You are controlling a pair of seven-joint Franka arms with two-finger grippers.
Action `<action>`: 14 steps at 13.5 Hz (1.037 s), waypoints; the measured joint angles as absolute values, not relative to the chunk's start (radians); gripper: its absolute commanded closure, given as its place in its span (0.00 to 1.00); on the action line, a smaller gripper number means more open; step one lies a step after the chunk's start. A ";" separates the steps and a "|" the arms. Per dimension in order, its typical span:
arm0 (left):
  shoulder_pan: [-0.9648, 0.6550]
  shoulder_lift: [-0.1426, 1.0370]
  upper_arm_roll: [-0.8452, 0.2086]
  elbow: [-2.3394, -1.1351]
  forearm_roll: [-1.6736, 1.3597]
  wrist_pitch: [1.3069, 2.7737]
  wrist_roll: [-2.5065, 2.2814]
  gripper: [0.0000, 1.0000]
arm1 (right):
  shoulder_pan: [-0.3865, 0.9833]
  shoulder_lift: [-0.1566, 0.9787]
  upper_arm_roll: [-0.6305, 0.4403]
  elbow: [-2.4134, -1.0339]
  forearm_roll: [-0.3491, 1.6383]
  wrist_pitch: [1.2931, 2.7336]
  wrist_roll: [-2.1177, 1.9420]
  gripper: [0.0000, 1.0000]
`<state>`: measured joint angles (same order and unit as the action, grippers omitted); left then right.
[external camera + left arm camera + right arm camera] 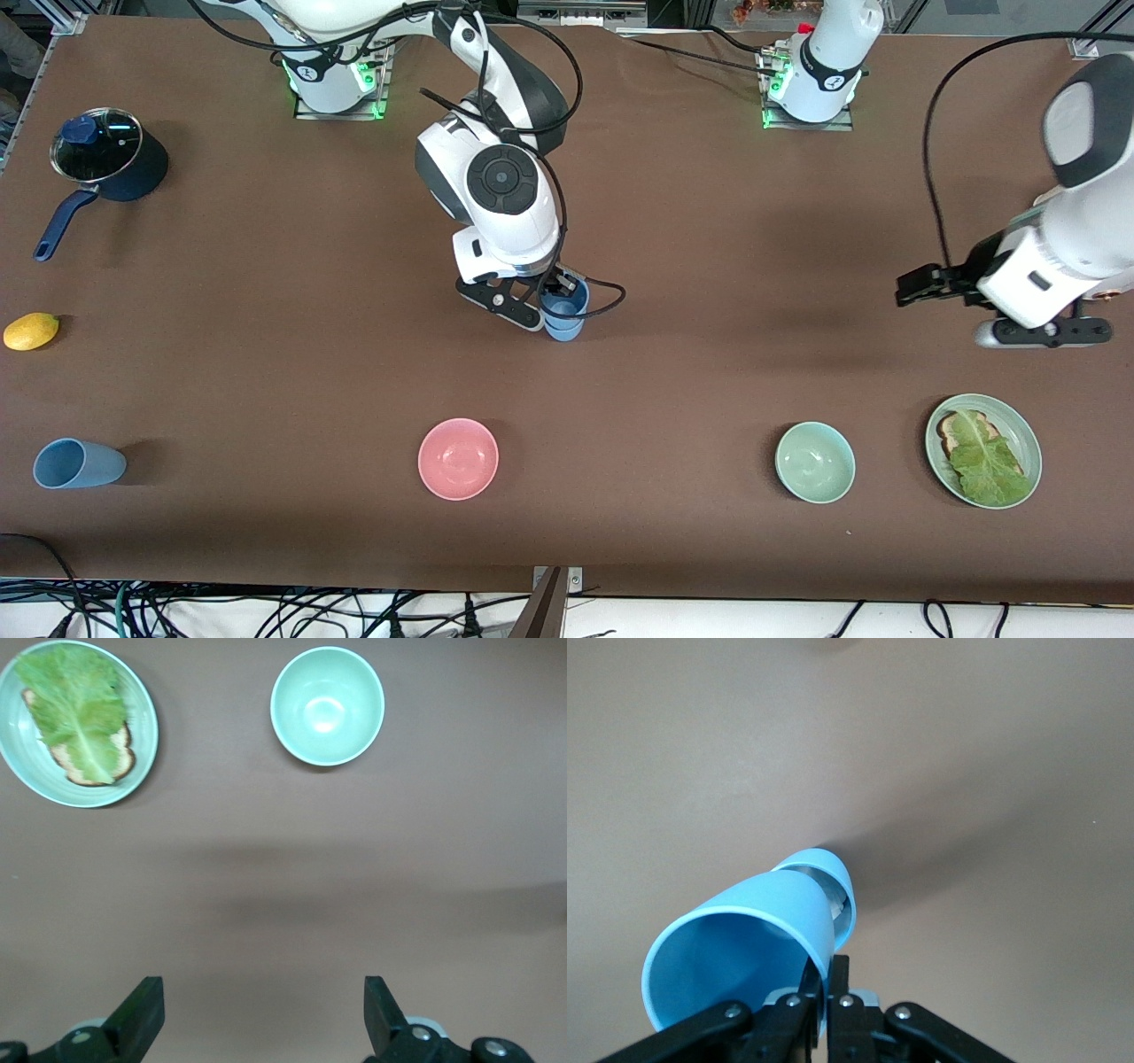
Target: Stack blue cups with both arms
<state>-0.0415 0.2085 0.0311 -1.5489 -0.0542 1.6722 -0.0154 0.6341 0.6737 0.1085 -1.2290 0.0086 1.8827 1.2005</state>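
My right gripper (554, 297) is shut on the rim of a light-blue cup (564, 307) over the middle of the table. In the right wrist view the fingers (840, 979) pinch that cup's wall (744, 935). The held cup's lower end appears to sit in the mouth of a second blue cup (565, 332), which also shows in the right wrist view (837, 881). A third blue cup (78, 463) stands upright near the front edge at the right arm's end. My left gripper (921, 285) is open and empty (261, 1001), up over bare table.
A pink bowl (458, 458), a green bowl (815, 462) and a green plate (1028, 434) with toast and lettuce stand nearer the front camera. A navy saucepan (111, 159) with a glass lid and a lemon (31, 330) are at the right arm's end.
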 measured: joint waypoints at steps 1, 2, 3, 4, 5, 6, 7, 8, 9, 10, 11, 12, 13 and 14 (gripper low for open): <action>-0.022 0.203 0.031 -1.541 -0.054 1.660 0.030 0.01 | 0.635 0.677 0.108 -1.229 0.008 1.883 1.201 1.00; -0.004 0.202 0.031 -1.536 -0.054 1.655 0.073 0.01 | 0.635 0.679 0.107 -1.229 0.007 1.883 1.201 1.00; 0.013 0.202 0.032 -1.535 -0.054 1.654 0.113 0.01 | 0.635 0.679 0.104 -1.229 0.007 1.883 1.201 1.00; 0.028 0.202 0.032 -1.535 -0.054 1.654 0.149 0.01 | 0.635 0.679 0.102 -1.229 0.007 1.883 1.201 1.00; 0.039 0.202 0.032 -1.533 -0.054 1.654 0.177 0.01 | 0.635 0.679 0.100 -1.229 0.007 1.883 1.201 1.00; 0.045 0.202 0.032 -1.526 -0.054 1.652 0.195 0.01 | 0.635 0.679 0.099 -1.229 0.007 1.883 1.201 1.00; 0.046 0.202 0.032 -1.514 -0.054 1.642 0.209 0.01 | 0.635 0.679 0.099 -1.229 0.007 1.883 1.201 1.00; 0.046 0.202 0.032 -1.497 -0.054 1.626 0.218 0.01 | 0.635 0.679 0.099 -1.229 0.007 1.883 1.201 1.00; 0.046 0.202 0.031 -1.475 -0.054 1.605 0.222 0.01 | 0.635 0.679 0.099 -1.229 0.007 1.883 1.201 1.00; 0.046 0.201 0.031 -1.454 -0.054 1.583 0.224 0.01 | 0.635 0.679 0.099 -1.229 0.007 1.883 1.201 1.00; 0.046 0.201 0.030 -1.435 -0.054 1.564 0.224 0.01 | 0.635 0.680 0.099 -1.229 0.007 1.883 1.201 1.00; 0.046 0.201 0.031 -1.420 -0.054 1.544 0.224 0.01 | 0.635 0.682 0.099 -1.229 0.007 1.883 1.201 1.00; 0.045 0.200 0.032 -1.406 -0.054 1.527 0.224 0.01 | 0.635 0.685 0.099 -1.229 0.007 1.883 1.201 1.00; 0.042 0.195 0.038 -1.394 -0.054 1.517 0.224 0.01 | 0.635 0.688 0.099 -1.229 0.007 1.883 1.201 0.80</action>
<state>0.0424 0.1955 0.0377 -1.3941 -0.0541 1.5169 0.2242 0.6347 0.6884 0.0987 -1.2288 0.0067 1.8835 1.2006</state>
